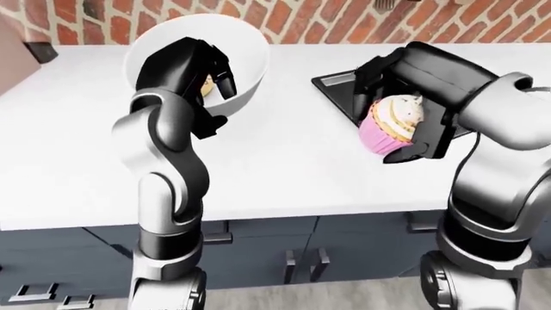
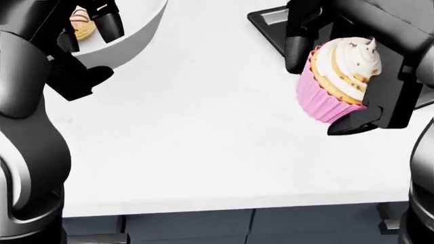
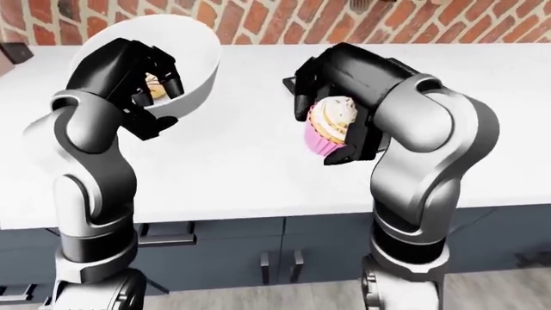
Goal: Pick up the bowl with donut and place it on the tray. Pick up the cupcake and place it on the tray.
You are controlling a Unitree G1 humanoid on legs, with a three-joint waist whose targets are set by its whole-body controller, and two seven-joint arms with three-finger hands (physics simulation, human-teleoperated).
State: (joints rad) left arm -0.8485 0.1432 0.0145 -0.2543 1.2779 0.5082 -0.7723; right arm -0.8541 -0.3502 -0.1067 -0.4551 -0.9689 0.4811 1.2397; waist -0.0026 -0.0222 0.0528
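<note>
A red brick wall (image 1: 301,19) with pale mortar runs along the top of both eye views, behind the white bench (image 1: 284,174). The bench top is smooth and evenly lit, with soft shadows and no glare. Below its edge sit dark grey-blue cabinets (image 3: 224,252) with metal bar handles (image 1: 303,265); two upright handles flank a door seam, and a flat one lies to their left. A strip of pale grey floor (image 3: 258,297) shows at the bottom.
</note>
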